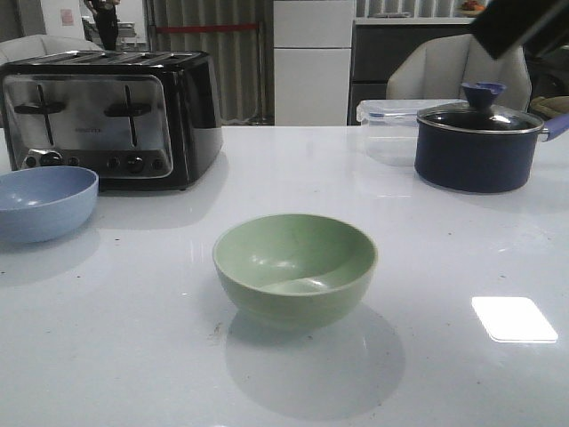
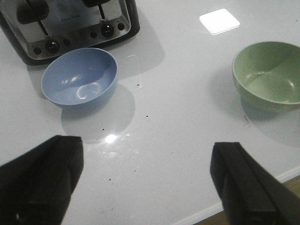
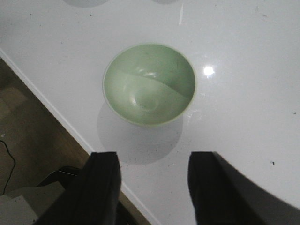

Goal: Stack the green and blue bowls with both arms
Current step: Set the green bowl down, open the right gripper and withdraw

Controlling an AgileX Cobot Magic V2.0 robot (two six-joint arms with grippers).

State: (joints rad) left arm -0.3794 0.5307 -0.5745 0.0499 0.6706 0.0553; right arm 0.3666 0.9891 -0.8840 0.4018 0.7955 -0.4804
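Left claw (image 2: 145,183): fingers spread wide, nothing between them, hanging above bare white table (image 2: 178,122); only the fingertips show, cut off by the frame.
Right claw (image 3: 152,187): fingers apart at a moderate gap, empty, poised over the table's near edge; fingertips only, the rest out of frame.
Green bowl (image 1: 295,267): upright, mid-table, standing alone with open surface all round; beyond the right claw, near the table's front edge.
Blue bowl (image 1: 44,202): upright, far left, partly cut off in the front view; just in front of the toaster (image 1: 107,116), well apart from the green bowl.
Dark pot with glass lid (image 1: 478,142): rear right, handle clipped by the frame, a clear plastic box (image 1: 387,129) partly hidden behind it.
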